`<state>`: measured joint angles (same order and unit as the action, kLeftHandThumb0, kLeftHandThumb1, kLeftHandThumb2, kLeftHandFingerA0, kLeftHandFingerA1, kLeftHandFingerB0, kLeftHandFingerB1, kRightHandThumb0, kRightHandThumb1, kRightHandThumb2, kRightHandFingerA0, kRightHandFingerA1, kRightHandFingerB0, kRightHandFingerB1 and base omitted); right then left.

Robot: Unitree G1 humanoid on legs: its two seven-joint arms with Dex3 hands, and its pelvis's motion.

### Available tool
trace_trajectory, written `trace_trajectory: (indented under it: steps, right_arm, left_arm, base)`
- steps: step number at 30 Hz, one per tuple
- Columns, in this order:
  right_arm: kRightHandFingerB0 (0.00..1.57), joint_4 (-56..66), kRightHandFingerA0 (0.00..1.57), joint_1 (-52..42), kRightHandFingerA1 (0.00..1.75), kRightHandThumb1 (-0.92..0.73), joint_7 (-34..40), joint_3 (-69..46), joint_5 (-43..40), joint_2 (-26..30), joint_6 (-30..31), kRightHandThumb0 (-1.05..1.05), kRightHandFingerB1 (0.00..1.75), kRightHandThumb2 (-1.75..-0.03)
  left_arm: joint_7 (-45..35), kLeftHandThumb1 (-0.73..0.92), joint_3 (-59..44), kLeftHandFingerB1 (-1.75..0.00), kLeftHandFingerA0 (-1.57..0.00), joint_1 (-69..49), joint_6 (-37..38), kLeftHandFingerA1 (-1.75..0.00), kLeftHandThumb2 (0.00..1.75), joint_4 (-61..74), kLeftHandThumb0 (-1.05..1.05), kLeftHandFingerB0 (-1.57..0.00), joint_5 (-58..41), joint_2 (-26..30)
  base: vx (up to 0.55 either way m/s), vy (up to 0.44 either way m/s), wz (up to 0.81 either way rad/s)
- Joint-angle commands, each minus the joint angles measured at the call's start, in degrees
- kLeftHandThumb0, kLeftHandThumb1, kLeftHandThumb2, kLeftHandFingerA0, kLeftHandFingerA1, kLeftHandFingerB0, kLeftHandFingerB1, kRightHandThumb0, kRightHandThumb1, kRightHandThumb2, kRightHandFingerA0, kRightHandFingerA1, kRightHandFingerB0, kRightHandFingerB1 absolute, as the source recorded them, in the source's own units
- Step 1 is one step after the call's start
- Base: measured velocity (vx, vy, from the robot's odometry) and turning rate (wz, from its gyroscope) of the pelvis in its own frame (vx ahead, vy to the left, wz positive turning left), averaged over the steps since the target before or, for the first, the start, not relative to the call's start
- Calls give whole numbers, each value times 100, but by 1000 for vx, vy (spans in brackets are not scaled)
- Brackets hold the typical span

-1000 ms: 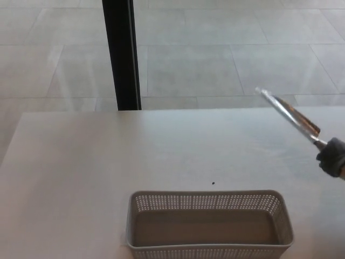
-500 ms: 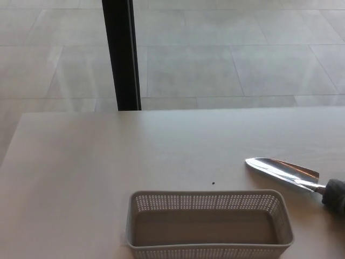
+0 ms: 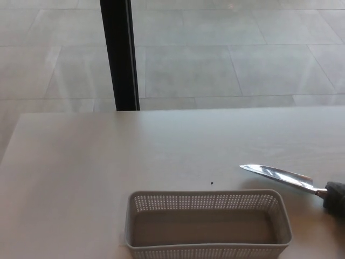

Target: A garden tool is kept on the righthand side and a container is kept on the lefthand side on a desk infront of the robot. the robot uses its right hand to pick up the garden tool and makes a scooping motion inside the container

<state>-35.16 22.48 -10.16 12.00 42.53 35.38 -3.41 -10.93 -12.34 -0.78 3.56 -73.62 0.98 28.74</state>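
Observation:
A grey perforated basket (image 3: pixel 207 224) stands empty at the near edge of the white desk (image 3: pixel 108 162). A metal garden trowel (image 3: pixel 275 175) is held low and nearly flat just right of the basket's far right corner, with its tip pointing left. Its blade is outside the basket. At the right picture edge, a small dark part of my right hand (image 3: pixel 335 198) is shut on the trowel's handle; the rest of the hand is cut off. My left hand does not show.
A black vertical post (image 3: pixel 118 54) rises behind the desk's far edge, with tiled floor beyond. A tiny dark speck (image 3: pixel 211 183) lies on the desk just behind the basket.
The trowel has swung down from a raised, tilted pose to low and flat by the basket's right end. My right hand has dropped with it. The view has shifted slightly.

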Motion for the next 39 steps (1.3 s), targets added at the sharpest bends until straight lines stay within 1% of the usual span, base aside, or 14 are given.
trace_trajectory:
  steps: [1, 17, 18, 19, 20, 21, 24, 29, 30, 31, 32, 36, 37, 39]
  right_arm:
    - [0, 557, 0, -165, 0, -79, -1925, -201, -1206, 497, -221, -105, 0, -66]
    - [0, 1863, 0, -1699, 0, -81, -2159, -2853, -3244, 1133, -543, -105, 0, -65]
    - [0, 1848, 0, -1982, 0, -66, -1975, -3225, -3323, 1069, -653, -102, 2, -106]
    - [0, 1787, 0, -2189, 0, -68, -1686, -3518, -3381, 924, -839, -99, 0, -101]
    - [0, 1743, 0, -2297, 0, -87, -1525, -3737, -3476, 796, -949, -100, 8, -67]
    - [0, 1667, 0, -2388, 25, -71, -1337, -4037, -3643, 594, -995, -103, 16, -111]
    - [1, 1523, 0, -2632, 32, -72, -815, -4754, -3868, 147, -766, -105, 33, -114]
    - [2, 1818, 0, -2994, 32, -77, -401, -5703, -4189, -472, -120, -104, 31, -114]
    - [3, 1456, 0, -2833, 51, -83, 143, -6159, -4512, -828, -152, -93, 48, -67]
    - [7, 1283, 31, -2788, 85, -68, 508, -6334, -4547, -993, -283, -89, 52, -105]
    - [13, 1038, 7, -2685, 87, -82, 980, -6829, -4976, -1379, -166, -74, 51, -64]
    - [11, 310, 11, -2504, 94, -81, 1453, -7392, -5282, -1641, -434, -65, 49, -61]
    - [0, -53, 9, -2507, 62, -54, 1464, -7509, -5359, -1651, -501, -38, 53, -110]
    - [0, -566, 8, -2473, 62, -54, 1639, -7613, -5336, -1698, -625, -39, 54, -110]
  left_arm:
    - [57, 66, -44, -50, -63, -53, 9, -67, 59, 41, -47, -58, -64, 87]
    - [149, 66, -28, -49, -65, -103, 10, -70, 59, 10, -46, -60, -27, 110]
    - [108, 68, 82, -49, -61, -122, 86, -69, 60, 7, -47, -57, 80, 106]
    - [103, 66, 45, -48, -63, -113, 61, -66, 59, -24, -46, -56, 41, 85]
    - [130, 67, 8, -46, -64, -92, 27, -64, 60, -56, -45, -53, 6, 61]
    - [154, 66, -3, -46, -60, -65, 9, -62, 60, -92, -45, -54, 1, 44]
    - [195, 65, -13, -49, -68, -36, -58, -69, 60, -116, -46, -59, -1, 69]
    - [139, 63, -78, -50, -68, -100, 17, -73, 59, -65, -48, -62, -73, 90]
    - [128, 64, -77, -49, -65, -119, 81, -69, 59, -47, -49, -61, -71, 96]
    - [101, 64, -77, -49, -66, -119, 99, -69, 59, -36, -48, -61, -75, 91]
    - [163, 67, 40, -48, -66, -139, 196, -68, 59, -15, -48, -60, 48, 94]
    - [185, 66, 2, -47, -65, -87, 53, -66, 59, -51, -45, -58, 8, 76]
    - [202, 66, 13, -47, -63, -80, 62, -63, 60, -100, -46, -58, 28, 57]
    - [164, 66, -20, -48, -65, -72, 42, -66, 59, -132, -45, -58, -5, 37]
  base:
    - [0, 0, 0]
    - [0, 0, 0]
    - [0, 0, 0]
    - [0, 0, 0]
    - [0, 0, 0]
    - [0, 0, 0]
    - [0, 0, 0]
    - [0, 0, 0]
    - [0, 0, 0]
    - [0, 0, 0]
    - [0, 0, 0]
    - [0, 0, 0]
    - [0, 0, 0]
    - [0, 0, 0]
